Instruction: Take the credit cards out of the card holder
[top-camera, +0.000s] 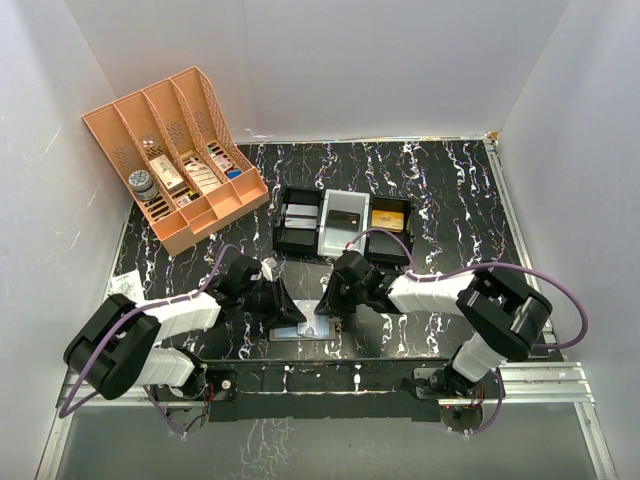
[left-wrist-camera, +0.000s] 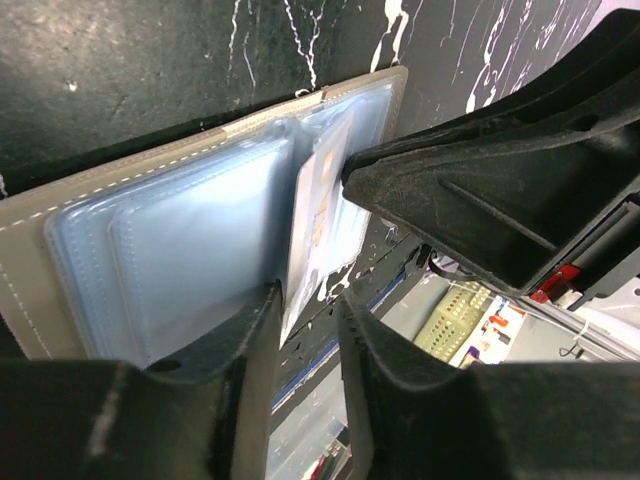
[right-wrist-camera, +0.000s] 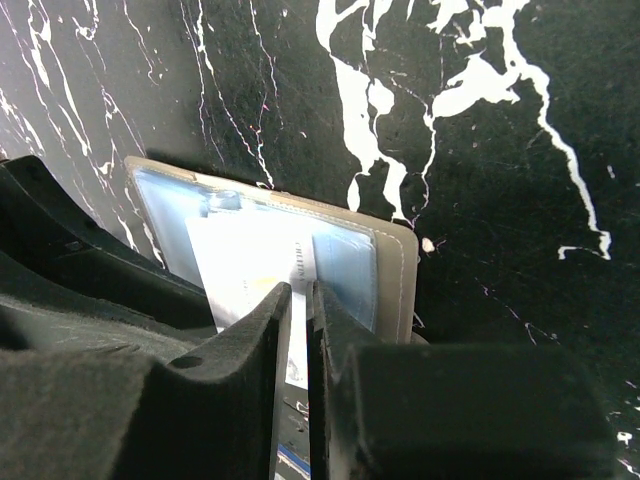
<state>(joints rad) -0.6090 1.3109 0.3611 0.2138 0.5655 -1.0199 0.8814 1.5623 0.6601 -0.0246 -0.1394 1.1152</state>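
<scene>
The card holder (top-camera: 298, 330) lies open at the worktop's (top-camera: 450, 190) near edge. The right end effector (right-wrist-camera: 300, 300) straddles a white card (right-wrist-camera: 250, 265), part-way out. The left end effector (left-wrist-camera: 308, 320) is narrow, its hold unclear.

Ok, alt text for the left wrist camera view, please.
An open card holder with grey-blue sleeves lies on a black marbled table, a pale credit card sticking out of a slot. The left gripper straddles the card's near end; the right gripper meets its edge.
</scene>
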